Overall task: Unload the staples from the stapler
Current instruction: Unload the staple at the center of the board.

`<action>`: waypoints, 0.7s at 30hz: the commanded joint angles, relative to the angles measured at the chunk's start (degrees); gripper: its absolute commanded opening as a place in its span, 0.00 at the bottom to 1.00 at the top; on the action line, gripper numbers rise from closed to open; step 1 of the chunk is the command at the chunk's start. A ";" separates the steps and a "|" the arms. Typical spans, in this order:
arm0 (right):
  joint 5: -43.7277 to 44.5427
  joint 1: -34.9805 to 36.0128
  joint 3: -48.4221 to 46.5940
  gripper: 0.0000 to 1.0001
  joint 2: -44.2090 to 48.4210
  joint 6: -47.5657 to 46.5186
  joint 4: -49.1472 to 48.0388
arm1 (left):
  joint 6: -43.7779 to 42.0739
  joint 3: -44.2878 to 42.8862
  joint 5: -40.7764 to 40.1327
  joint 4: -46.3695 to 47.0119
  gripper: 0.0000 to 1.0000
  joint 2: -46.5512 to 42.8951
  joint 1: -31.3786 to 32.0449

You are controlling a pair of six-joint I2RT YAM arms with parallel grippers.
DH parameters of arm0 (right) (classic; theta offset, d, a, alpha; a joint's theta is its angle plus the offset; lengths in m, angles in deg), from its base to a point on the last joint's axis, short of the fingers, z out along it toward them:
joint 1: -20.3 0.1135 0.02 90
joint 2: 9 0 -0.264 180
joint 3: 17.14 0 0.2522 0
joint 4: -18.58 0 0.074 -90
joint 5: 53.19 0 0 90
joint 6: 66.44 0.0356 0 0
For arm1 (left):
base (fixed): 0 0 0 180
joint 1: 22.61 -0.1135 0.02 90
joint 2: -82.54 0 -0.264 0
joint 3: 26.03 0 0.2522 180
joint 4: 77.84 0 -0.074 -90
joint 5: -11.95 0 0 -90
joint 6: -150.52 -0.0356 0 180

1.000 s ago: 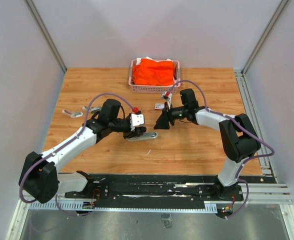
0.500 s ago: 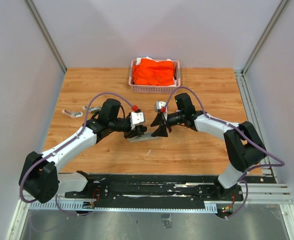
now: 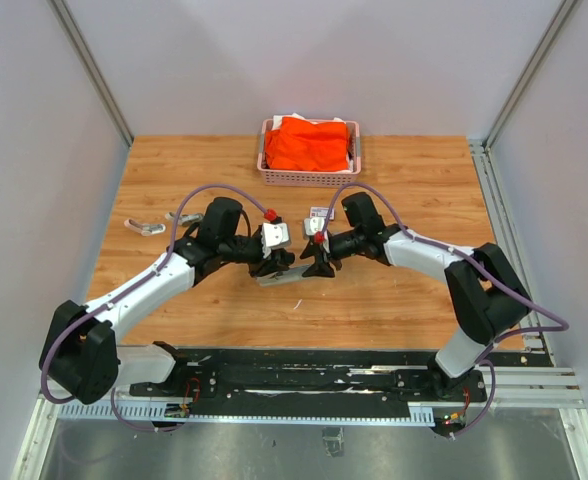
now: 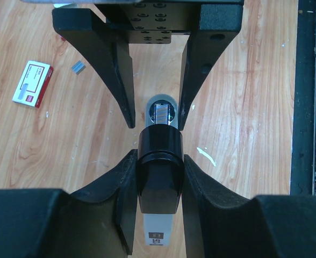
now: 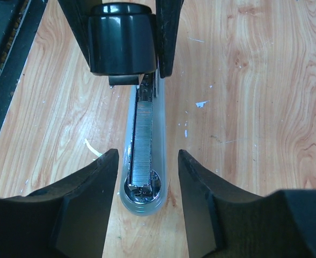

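The stapler (image 3: 286, 275) lies on the wooden table with its black top (image 4: 158, 172) swung up off the clear base (image 5: 142, 199). My left gripper (image 4: 159, 161) is shut on that black top, one finger on each side. A silvery strip of staples (image 5: 143, 134) lies exposed in the base's channel and also shows as staples (image 4: 162, 113) at the front end. My right gripper (image 5: 147, 157) is open and low over the table. Its fingers (image 5: 88, 188) straddle the stapler's front end with a gap on both sides. From above, the left gripper (image 3: 274, 262) and right gripper (image 3: 314, 262) face each other.
A small white box with a red label (image 4: 31, 83) and a short loose staple strip (image 4: 78, 66) lie behind the stapler. A pink basket (image 3: 269, 175) holding orange cloth stands at the back. A metal piece (image 3: 144, 227) lies far left. A white scrap (image 4: 206, 156) sits beside the stapler.
My right gripper moved left and down from near the white box to the stapler's front end, its jaws narrowing a little. The left gripper and stapler stayed put.
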 commanded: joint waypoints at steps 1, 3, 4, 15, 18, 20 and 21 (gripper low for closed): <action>0.67 0.91 0.80 0.48 -1.19 -2.25 1.26 | 1.45 -0.53 1.16 5.37 0.00 -0.40 0.22; 0.70 0.94 0.65 0.48 -1.65 -2.23 1.51 | 2.13 -0.19 0.73 6.30 0.00 -0.55 0.01; 0.59 1.00 0.63 0.48 -1.86 -2.31 1.70 | 2.54 0.00 0.67 6.87 0.00 -0.64 -0.16; 1.73 1.32 0.39 0.25 -4.16 -1.27 0.88 | 3.86 0.20 2.16 7.85 0.00 0.82 -0.53; 1.53 1.29 -0.20 0.19 -4.57 -1.46 1.73 | 4.80 0.24 2.03 8.55 0.00 0.71 -0.93; 1.68 1.27 -0.32 0.16 -4.60 -1.52 2.04 | 6.20 0.20 2.05 9.59 0.00 0.38 -2.01; 1.97 1.21 -0.23 0.16 -4.52 -1.63 2.17 | 7.21 0.25 2.18 10.19 0.00 0.17 -2.95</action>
